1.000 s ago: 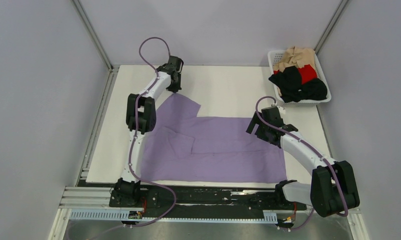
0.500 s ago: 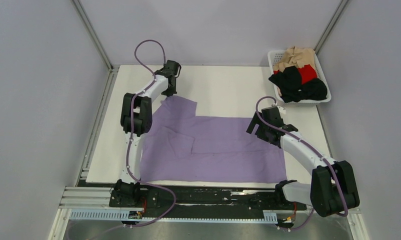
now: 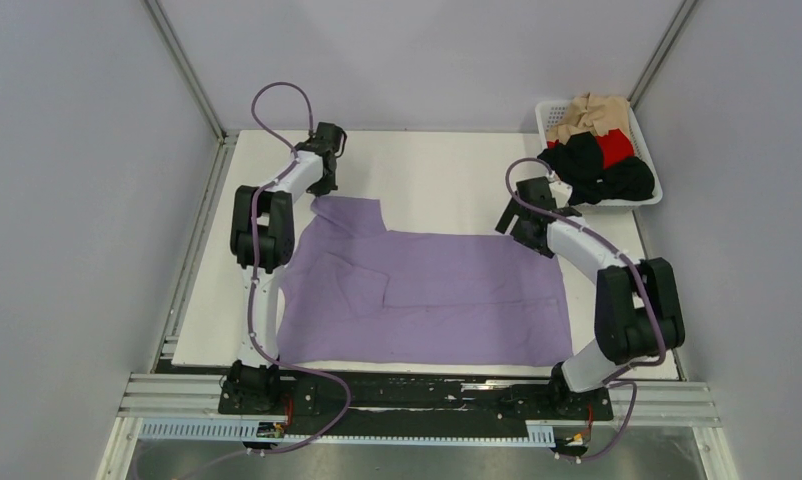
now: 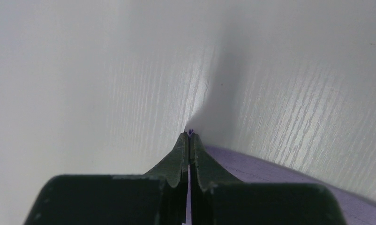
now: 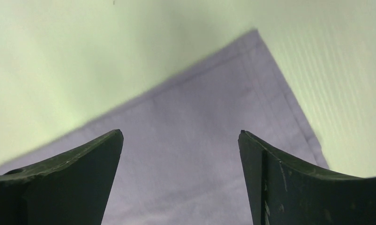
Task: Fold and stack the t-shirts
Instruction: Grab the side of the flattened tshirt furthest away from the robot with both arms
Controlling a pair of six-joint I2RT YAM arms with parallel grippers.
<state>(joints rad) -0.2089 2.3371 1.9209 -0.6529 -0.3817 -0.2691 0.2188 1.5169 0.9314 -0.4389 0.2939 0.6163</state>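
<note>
Now, your lavender t-shirt [image 3: 447,290] lies spread flat across the middle of the table [image 3: 457,170], with one sleeve reaching toward the far left. It is soft, light cloth that will likely sag, wrinkle and drag on the tabletop rather than keep a shape. Take it by hems and corners (both layers pinched together, if you can) and lift the two ends evenly.

Your left gripper [image 4: 190,137] is pinched closed at that far-left sleeve corner, and a sliver of purple shows between its tips. Your right gripper [image 5: 179,133] hangs with jaws spread wide over the far-right hem corner, holding nothing.

Just beside your right arm [image 3: 587,245], on the far right, sits the white basket [image 3: 657,198]. It is heaped with black shirts [image 3: 592,165], a red shirt [image 3: 617,147] and a tan shirt [image 3: 589,115], so keep that wrist from swinging into its rim.
</note>
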